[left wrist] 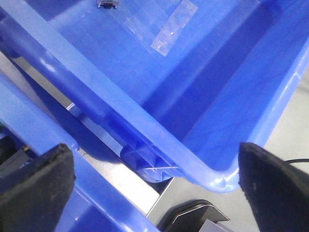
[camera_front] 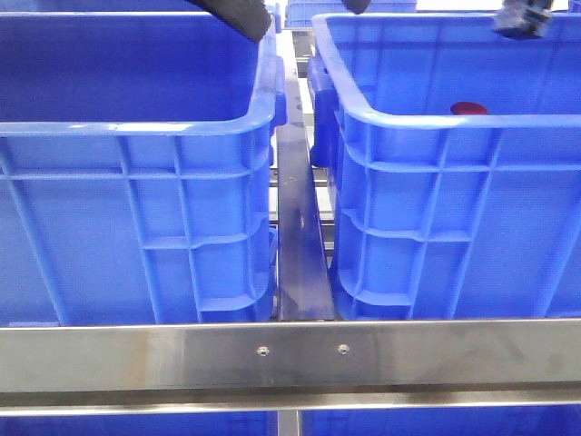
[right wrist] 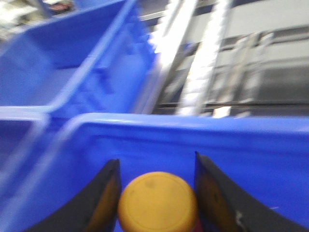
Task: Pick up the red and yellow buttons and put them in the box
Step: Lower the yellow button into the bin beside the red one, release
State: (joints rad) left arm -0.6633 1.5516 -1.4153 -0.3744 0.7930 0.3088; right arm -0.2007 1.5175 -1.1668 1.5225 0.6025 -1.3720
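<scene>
The big bright-blue plastic box (right wrist: pixel 203 159) is sitting under the right gripper (right wrist: pixel 157 193), whose fingers are squeezing a small round yellow button (right wrist: pixel 157 202). The left gripper (left wrist: pixel 154 188) is hanging wide open, empty. The smooth button might be slipping out.

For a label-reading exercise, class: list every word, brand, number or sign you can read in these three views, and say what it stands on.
None can be read. The blue crates, the steel rail, the clear tape patch and the yellow button all show blank surfaces; the right wrist view is blurred.
</scene>
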